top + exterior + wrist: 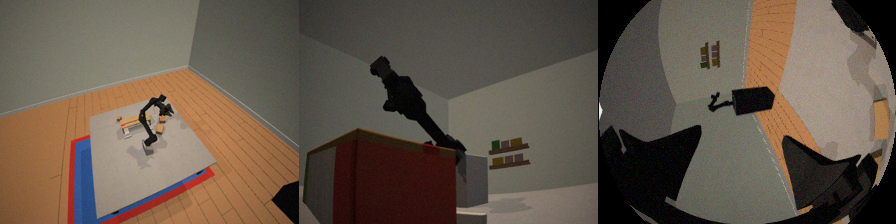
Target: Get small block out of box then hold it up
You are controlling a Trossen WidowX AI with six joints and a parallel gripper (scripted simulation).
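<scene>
The box (132, 121) (389, 180) stands on the grey table (126, 180), with a wooden top, a red end and a green-yellow end. In the exterior view its red end wall fills the foreground. The small block does not show in any view; I cannot tell where it is. My arm rises from its grey base (147, 149) (474, 180) beside the box and reaches over the box's right end. My gripper (169, 111) (742, 135) is open and empty, raised above the table to the right of the box. In the wrist view it faces the room's walls and floor.
Two wooden blocks (163, 119) (160, 129) lie right of the box, below the gripper. A smaller one (119, 118) lies at the box's far left corner. A white piece (127, 132) lies before the box. Wall shelves (509, 148) (710, 55) hold coloured blocks.
</scene>
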